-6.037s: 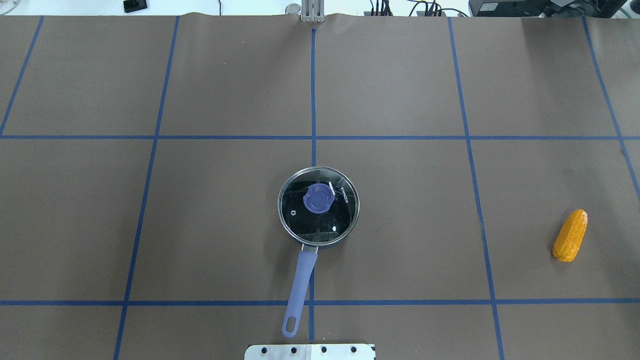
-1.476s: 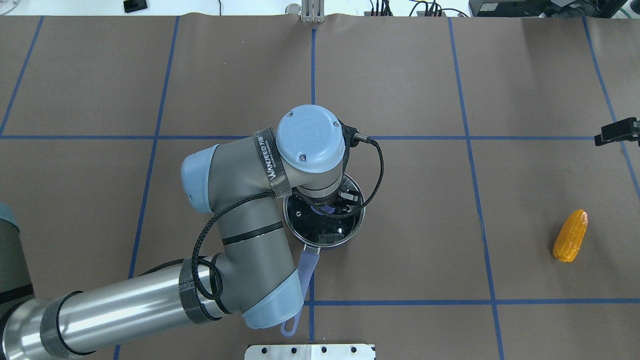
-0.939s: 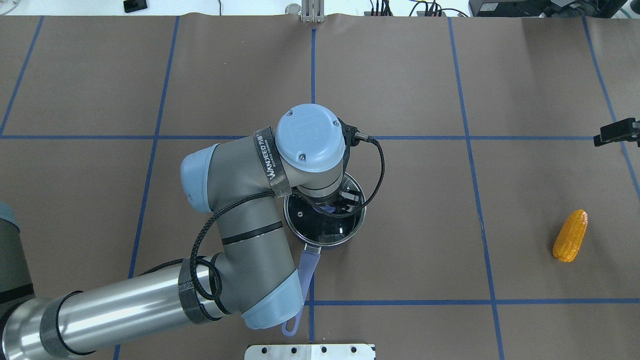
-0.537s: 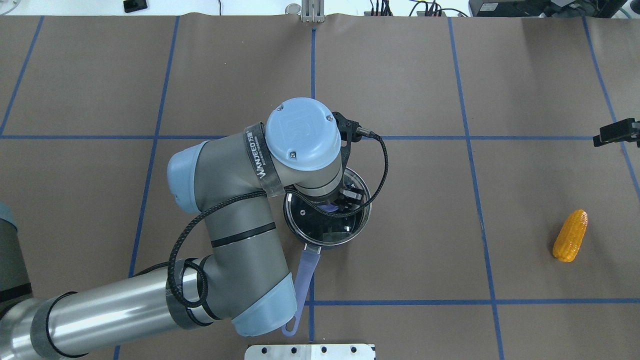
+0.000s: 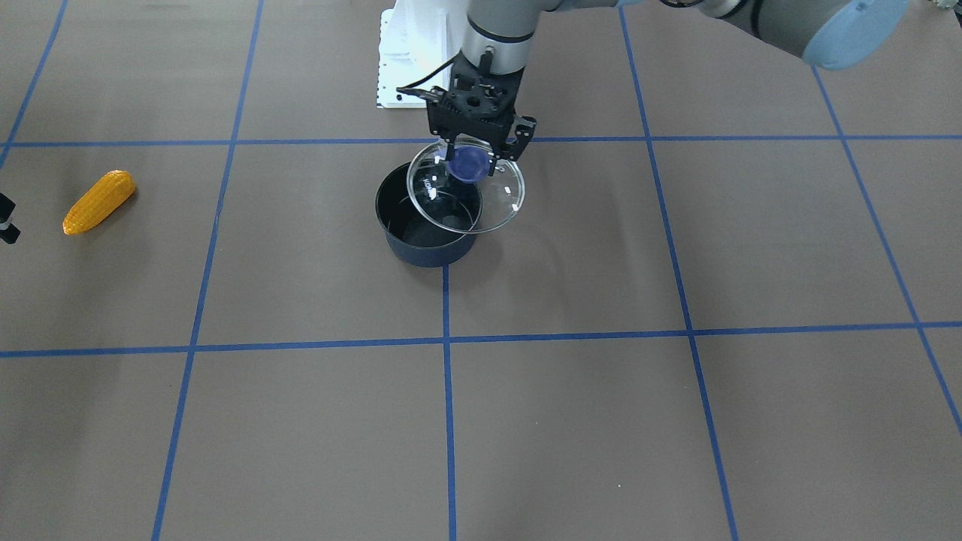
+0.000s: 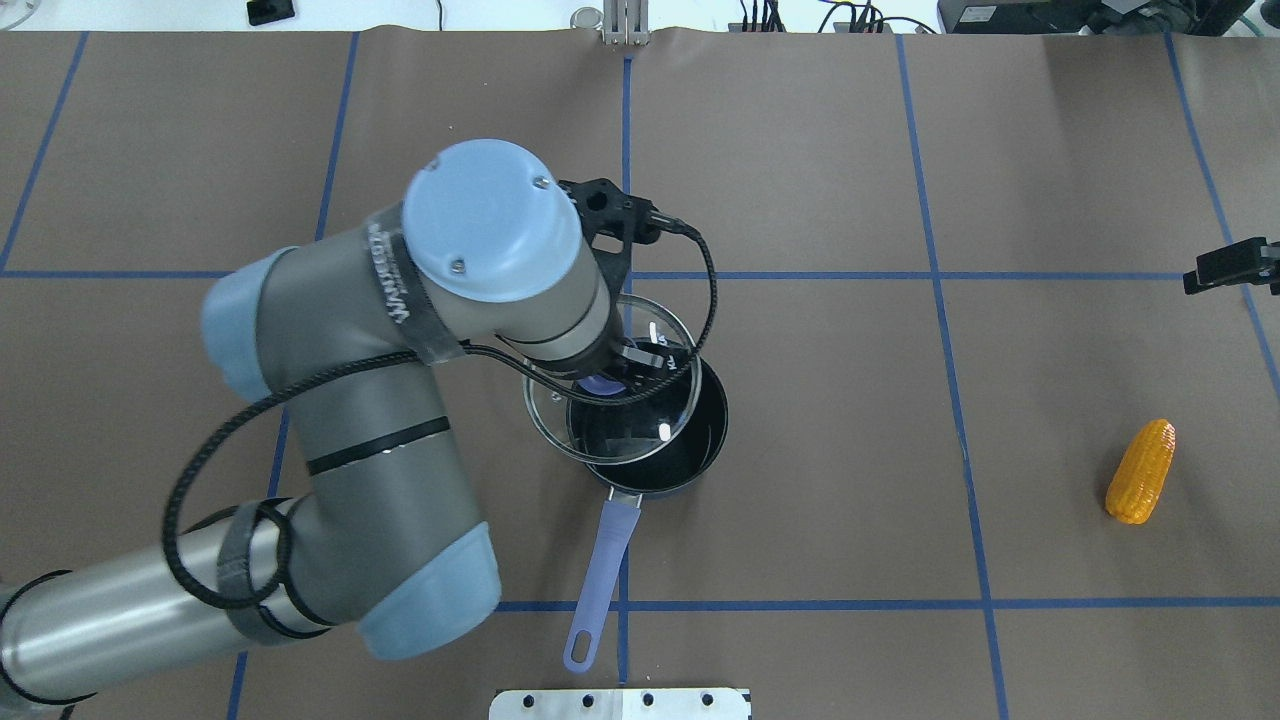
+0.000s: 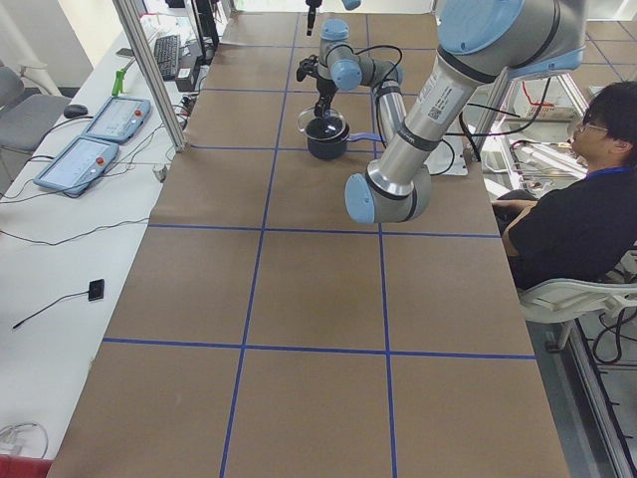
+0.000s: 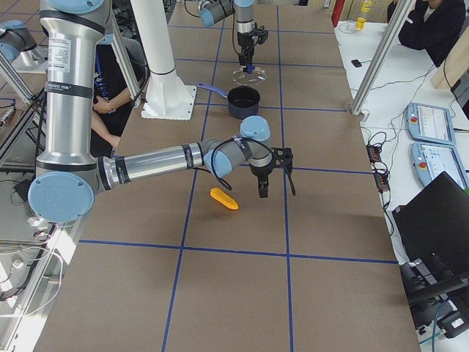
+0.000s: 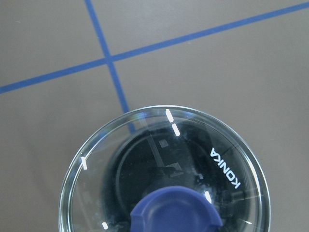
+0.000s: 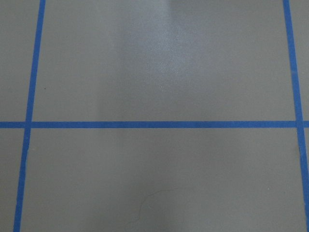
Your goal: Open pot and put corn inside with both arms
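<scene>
Pot [image 5: 421, 252] open; left pincer [image 5: 468, 162] holds lid [image 5: 497, 200] marked KONKA.

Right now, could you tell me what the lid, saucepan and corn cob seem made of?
The lid is clear glass, since the saucepan shows through it; its purple knob is likely plastic. The saucepan is probably coated metal, matte navy outside and black inside. The corn cob is uniformly orange-yellow and bumpy, probably a plastic toy.

"KONKA" on the glass lid [image 9: 145, 159]
</scene>
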{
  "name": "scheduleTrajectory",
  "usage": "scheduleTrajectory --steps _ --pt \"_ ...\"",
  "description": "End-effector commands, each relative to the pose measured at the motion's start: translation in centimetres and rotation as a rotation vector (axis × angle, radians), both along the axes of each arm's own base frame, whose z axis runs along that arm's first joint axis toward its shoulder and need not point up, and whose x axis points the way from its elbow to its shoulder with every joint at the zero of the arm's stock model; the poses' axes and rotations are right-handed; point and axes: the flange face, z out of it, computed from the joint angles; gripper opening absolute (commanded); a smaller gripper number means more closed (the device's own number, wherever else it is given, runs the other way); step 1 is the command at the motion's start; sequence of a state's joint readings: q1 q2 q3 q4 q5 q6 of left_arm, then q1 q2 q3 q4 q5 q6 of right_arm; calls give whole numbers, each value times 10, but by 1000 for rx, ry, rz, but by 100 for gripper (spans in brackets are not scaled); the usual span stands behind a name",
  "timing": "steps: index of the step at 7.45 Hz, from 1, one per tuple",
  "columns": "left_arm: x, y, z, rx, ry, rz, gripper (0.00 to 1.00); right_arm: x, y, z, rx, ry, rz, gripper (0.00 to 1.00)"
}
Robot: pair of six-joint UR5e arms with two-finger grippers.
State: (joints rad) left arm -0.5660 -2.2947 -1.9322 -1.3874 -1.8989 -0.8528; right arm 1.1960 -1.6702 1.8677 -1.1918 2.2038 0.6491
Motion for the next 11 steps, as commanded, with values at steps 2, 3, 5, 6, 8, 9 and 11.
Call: scheduleTrajectory --steps 2,3,5,6,8,9,11 --pt "-101 -32 107 108 -108 100 0 -35 7 -12 -16 -46 28 100" --pt "-129 -42 144 133 -159 124 0 -62 12 -18 -21 -46 51 100" --pt "-170 -53 205 174 -214 191 0 -96 21 -28 -15 -44 54 100" --pt "-184 -51 234 187 -217 223 0 -97 24 -33 -11 -50 48 100" --pt "-179 -56 299 215 -188 233 0 -97 27 -31 -13 -48 44 100" --pt "-166 -64 331 226 -120 264 0 -97 27 -31 -12 -47 45 100" --pt "-159 -67 363 229 -90 279 0 -97 27 -32 -11 -48 45 100"
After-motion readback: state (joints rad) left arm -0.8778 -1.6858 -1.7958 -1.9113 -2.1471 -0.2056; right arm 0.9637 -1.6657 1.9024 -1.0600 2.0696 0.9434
